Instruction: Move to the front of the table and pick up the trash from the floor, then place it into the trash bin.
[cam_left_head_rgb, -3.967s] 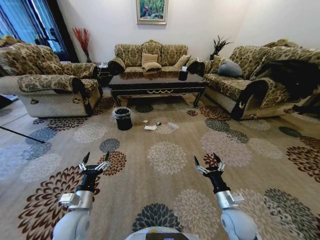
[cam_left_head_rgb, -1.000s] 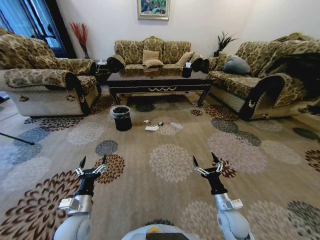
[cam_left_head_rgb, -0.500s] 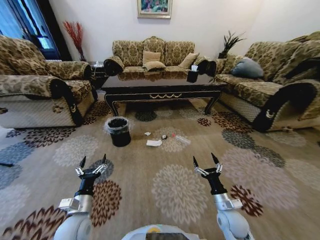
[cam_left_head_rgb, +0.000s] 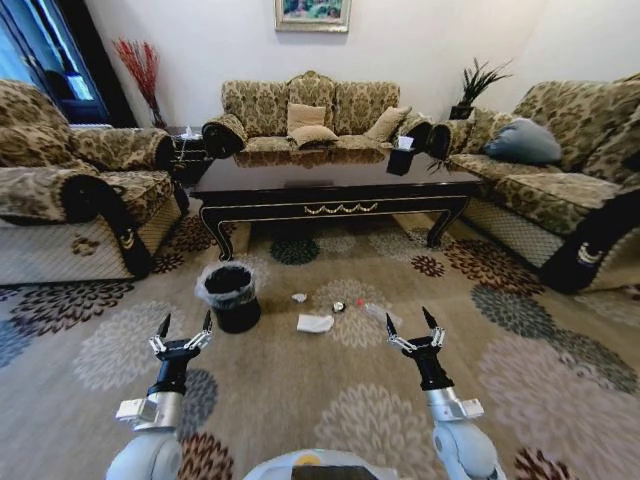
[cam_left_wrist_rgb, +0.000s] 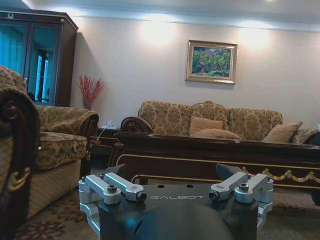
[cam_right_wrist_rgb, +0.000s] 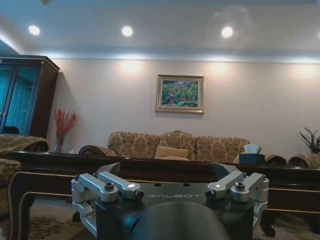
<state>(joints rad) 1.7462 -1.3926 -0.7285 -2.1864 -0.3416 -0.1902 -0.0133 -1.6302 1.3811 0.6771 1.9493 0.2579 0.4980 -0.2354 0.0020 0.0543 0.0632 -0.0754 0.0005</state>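
The dark glossy table (cam_left_head_rgb: 330, 185) with gold trim stands ahead of me across the carpet. On the floor before it lie a white crumpled napkin (cam_left_head_rgb: 315, 323), a tiny white scrap (cam_left_head_rgb: 298, 297), a small round dark item (cam_left_head_rgb: 339, 307) and a clear red-capped bottle (cam_left_head_rgb: 372, 309). To their left stands the black trash bin (cam_left_head_rgb: 230, 298) with a whitish liner. My left gripper (cam_left_head_rgb: 184, 327) and right gripper (cam_left_head_rgb: 412, 325) hover low and open, nothing between their fingers, well short of the trash. The table's edge (cam_left_wrist_rgb: 215, 150) (cam_right_wrist_rgb: 150, 167) crosses both wrist views.
An armchair (cam_left_head_rgb: 70, 205) stands on the left, a sofa (cam_left_head_rgb: 560, 190) on the right and another sofa (cam_left_head_rgb: 310, 115) behind the table. A tissue box (cam_left_head_rgb: 403, 155) sits on the table. Patterned carpet lies open between me and the trash.
The whole view has closed in on the table: table, bin and trash look larger and nearer than before. Both grippers hold the same open pose.
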